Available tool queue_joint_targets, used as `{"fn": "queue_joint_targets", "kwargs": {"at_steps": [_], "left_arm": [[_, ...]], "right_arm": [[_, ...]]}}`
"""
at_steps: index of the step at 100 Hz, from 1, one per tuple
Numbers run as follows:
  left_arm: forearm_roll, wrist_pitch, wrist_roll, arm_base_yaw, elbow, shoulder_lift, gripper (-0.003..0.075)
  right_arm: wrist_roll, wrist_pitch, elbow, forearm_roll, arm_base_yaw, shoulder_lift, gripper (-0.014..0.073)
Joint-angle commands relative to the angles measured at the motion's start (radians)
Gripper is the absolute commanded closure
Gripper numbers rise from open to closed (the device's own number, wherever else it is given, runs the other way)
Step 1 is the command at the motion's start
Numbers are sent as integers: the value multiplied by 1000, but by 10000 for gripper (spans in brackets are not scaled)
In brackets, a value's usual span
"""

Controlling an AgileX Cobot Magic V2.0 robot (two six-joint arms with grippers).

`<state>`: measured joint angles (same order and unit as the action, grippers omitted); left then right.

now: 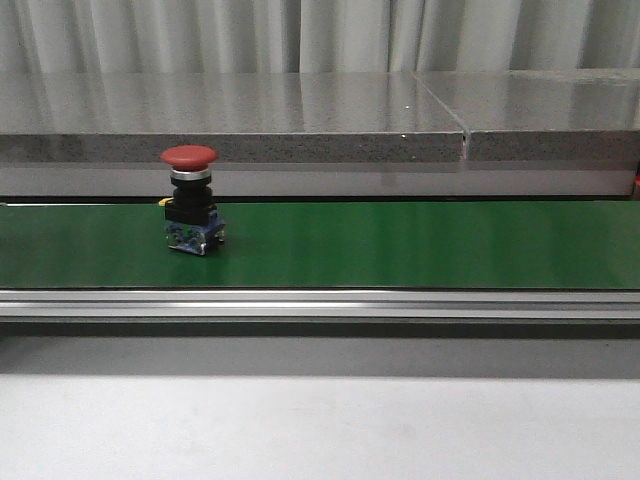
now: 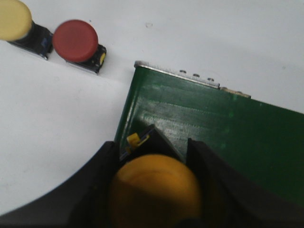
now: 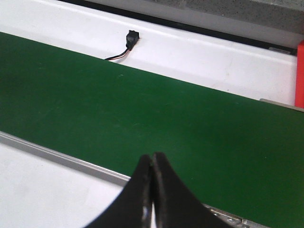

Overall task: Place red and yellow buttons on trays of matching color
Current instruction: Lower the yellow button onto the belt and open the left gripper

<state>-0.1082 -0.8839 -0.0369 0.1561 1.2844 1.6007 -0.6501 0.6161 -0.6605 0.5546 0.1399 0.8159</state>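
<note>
A red-capped button stands upright on the green belt, left of middle in the front view. No gripper shows in that view. In the left wrist view my left gripper is shut on a yellow-capped button, held over the end of the belt. Another red button and another yellow button stand side by side on the white surface beyond the belt's end. My right gripper is shut and empty over the belt's near edge. No full tray is in view.
A red edge shows past the belt at the side of the right wrist view. A small black connector on a wire lies on the white surface beyond the belt. A grey stone ledge runs behind the belt.
</note>
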Motion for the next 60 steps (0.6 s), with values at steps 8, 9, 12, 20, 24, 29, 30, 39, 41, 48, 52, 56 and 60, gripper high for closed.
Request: {"fn": "queue_joint_targets", "kwargs": {"at_steps": [8,9,12,20,24,29,30,39,41,48,52,56,60], "left_arm": [[-12,87,1,-26,-30,-45,739],[-12,87,1,-26,-32,-45,739],[-13,94,1,-26,-39,-45,739],[-13,96,1,-26,-51,-40,739],[-13,88,1,-26,-51,-33,739],[-13,85,1,-26,-51,-22,739],[-13,85,1,-26,-51,-19,739],[-15,80,1,-26,-51,2,738],[-15,75,1,-26,-51,11,738],[-15,53,1,-26,-51,26,736],[-15,41,1,-26,-51,34,721],[-15,39,1,-26,-51,36,685],[-15,39,1,-26,-51,38,631]], "right_arm": [[-6,-45,-27,19,1,-9,661],[-6,-45,-27,19,1,-9,661],[-6,-45,-27,19,1,-9,661],[-6,-45,-27,19,1,-9,661],[-6,-45,-27,19,1,-9,661],[-6,-45,-27,19,1,-9,661],[-6,-45,-27,19,1,-9,661],[-6,-45,-27,19,1,-9,661],[-6,-45,-27,19,1,-9,661],[-6,-45,-27,19,1,-9,661],[-6,-45,-27,19,1,-9,661],[-6,-45,-27,19,1,-9,661],[-6,-45,-27,19,1,-9,661]]}}
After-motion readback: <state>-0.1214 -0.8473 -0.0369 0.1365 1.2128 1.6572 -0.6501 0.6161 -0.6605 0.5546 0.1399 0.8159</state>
